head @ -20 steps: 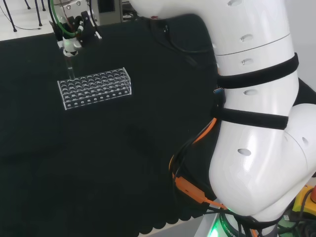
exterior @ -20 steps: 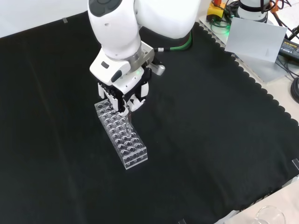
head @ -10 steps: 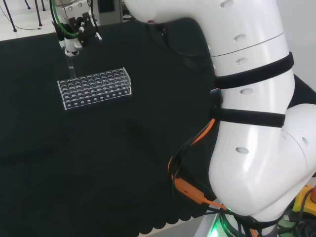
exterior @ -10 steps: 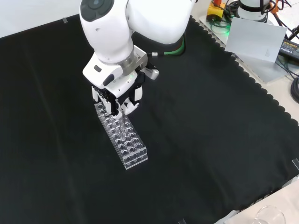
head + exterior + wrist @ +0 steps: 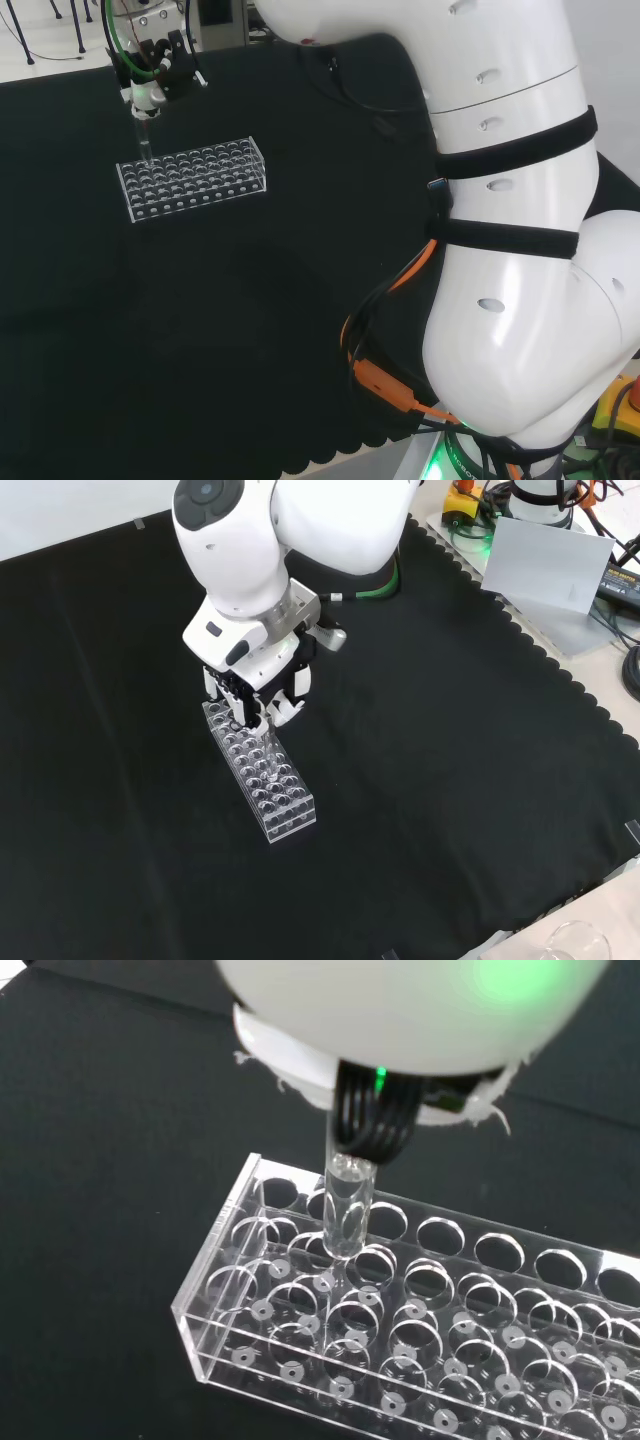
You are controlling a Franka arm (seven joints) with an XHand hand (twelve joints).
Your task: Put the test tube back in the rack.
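Note:
A clear plastic rack (image 5: 192, 178) with many round holes lies on the black cloth, also seen as the rack (image 5: 262, 775) and the rack (image 5: 400, 1335). The black and white hand (image 5: 150, 78) hangs over the rack's far left end in the head view. Its fingers (image 5: 365, 1125) are curled on the top of a clear test tube (image 5: 347, 1205), which stands upright. The tube's lower end sits at a hole close to the rack's end. In the front view the hand (image 5: 255, 685) is over the rack's upper end, with the tube (image 5: 263, 732) below it.
The arm's big white links (image 5: 510, 220) stand at the right of the head view. In the front view a grey sheet (image 5: 555, 565) and cables lie beyond the cloth's scalloped edge at the top right. A clear glass vessel (image 5: 577, 942) stands at the bottom right.
The hand with the tube first shifted left in the front view, then came back slightly right and down. It stays over the same end of the rack, which has not moved.

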